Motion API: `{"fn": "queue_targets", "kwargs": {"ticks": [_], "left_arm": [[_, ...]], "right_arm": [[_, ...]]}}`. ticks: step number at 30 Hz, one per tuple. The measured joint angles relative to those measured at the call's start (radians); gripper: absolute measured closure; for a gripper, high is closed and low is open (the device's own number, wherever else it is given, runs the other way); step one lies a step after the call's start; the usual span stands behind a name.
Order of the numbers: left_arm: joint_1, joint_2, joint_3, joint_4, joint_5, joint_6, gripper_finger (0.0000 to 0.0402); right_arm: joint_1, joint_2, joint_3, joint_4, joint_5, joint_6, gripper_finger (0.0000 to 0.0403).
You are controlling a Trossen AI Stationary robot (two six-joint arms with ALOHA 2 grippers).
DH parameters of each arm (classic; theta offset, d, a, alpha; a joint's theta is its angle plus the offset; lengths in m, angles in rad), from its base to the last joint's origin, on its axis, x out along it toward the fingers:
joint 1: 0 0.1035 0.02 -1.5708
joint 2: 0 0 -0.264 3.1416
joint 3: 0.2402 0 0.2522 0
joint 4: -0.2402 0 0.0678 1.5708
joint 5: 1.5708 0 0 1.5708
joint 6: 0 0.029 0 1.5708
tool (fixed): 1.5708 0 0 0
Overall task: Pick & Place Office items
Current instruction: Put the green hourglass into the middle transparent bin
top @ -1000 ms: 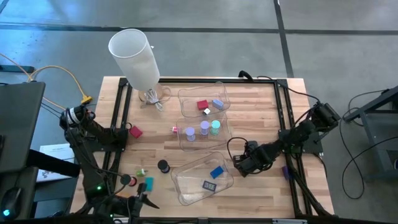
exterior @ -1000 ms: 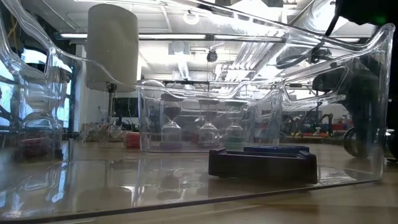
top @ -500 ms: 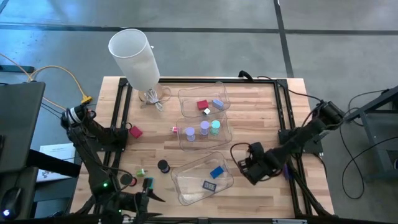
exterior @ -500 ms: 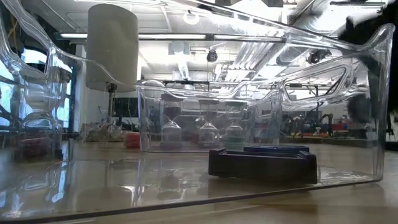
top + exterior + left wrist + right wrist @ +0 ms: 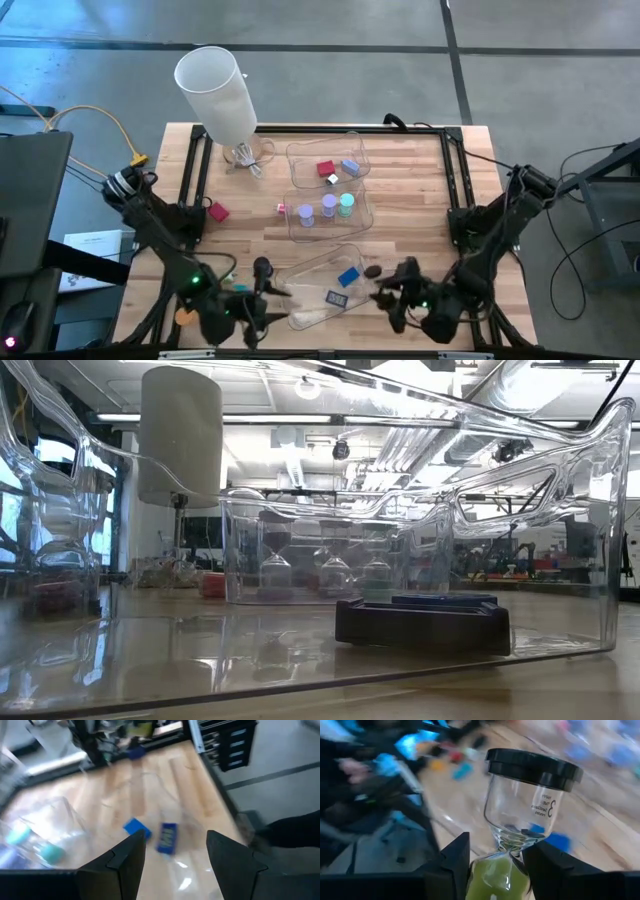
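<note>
My right gripper [image 5: 390, 288] [image 5: 495, 867] hovers near the table's near edge, just right of the near clear tray, and is shut on a small hourglass [image 5: 522, 800] with a black cap and green sand. My left gripper [image 5: 264, 300] [image 5: 175, 855] is open at the near tray's left end, facing the blue block [image 5: 134, 827] and the dark flat rectangle [image 5: 167, 838] that lie flat on the tray floor. In the low view the rectangle [image 5: 420, 625] shows through the tray wall. A black cylinder [image 5: 262, 266] stands on the table by the left arm. My right gripper pinches the hourglass between its two fingers at the narrow waist and the green-filled bulb [image 5: 495, 870]. The clear bulb and black cap [image 5: 534, 766] stick out beyond the fingertips. The hourglass is lifted clear of the table.
Three clear trays sit in a row down the middle: far tray [image 5: 355, 148] with a red block and a pale blue piece, middle tray [image 5: 293, 228] with lilac and teal cylinders, near tray [image 5: 290, 282]. A white lamp shade [image 5: 215, 90], a red block [image 5: 217, 211], a pink piece [image 5: 282, 207] lie farther left.
My right gripper has swung from beside the near tray's right end toward the table's near edge and has turned. It has left the low view. My left gripper has moved along the near edge to the right, toward the near tray.
</note>
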Motion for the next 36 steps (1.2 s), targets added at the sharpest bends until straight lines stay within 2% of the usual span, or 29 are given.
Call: {"fn": "queue_targets", "kwargs": {"ticks": [3, 6, 11, 15, 19, 23, 31, 34, 36], "left_arm": [[0.05, 0.0, 0.0, 0.034, 0.0, 0.113, 0.02], [0.093, 0.0, 0.0, 0.072, 0.0, 0.14, 0.02], [0.144, 0.0, 0.0, 0.074, 0.007, 0.156, 0.02], [0.183, 0.0, 0.0, 0.095, 0.104, 0.174, 0.02], [0.208, 0.0, 0.0, 0.117, 0.116, 0.186, 0.0196], [0.223, 0.0, 0.0, 0.119, 0.119, 0.194, 0.0169], [0.235, 0.0, 0.0, 0.159, 0.11, 0.228, 0.0085], [0.242, 0.0, 0.0, 0.16, 0.108, 0.263, 0.0072], [0.242, 0.0, 0.0, 0.161, 0.108, 0.345, 0.0071]], "right_arm": [[-0.005, 0.022, 0.0, 0.15, -0.005, -0.193, 0.0258], [-0.016, 0.037, 0.0, 0.234, -0.015, -0.315, 0.0258], [-0.04, 0.041, 0.0, 0.246, -0.048, -0.392, 0.0258], [-0.06, 0.041, 0.0, 0.245, -0.101, -0.444, 0.0258], [-0.083, 0.041, 0.0, 0.246, -0.167, -0.487, 0.0258], [-0.103, 0.041, 0.0, 0.246, -0.217, -0.535, 0.0258], [-0.143, 0.04, 0.0, 0.258, -0.346, -0.624, 0.0258], [-0.161, 0.041, 0.0, 0.278, -0.39, -0.669, 0.0258], [-0.173, 0.041, 0.0, 0.302, -0.434, -0.699, 0.0258]]}}
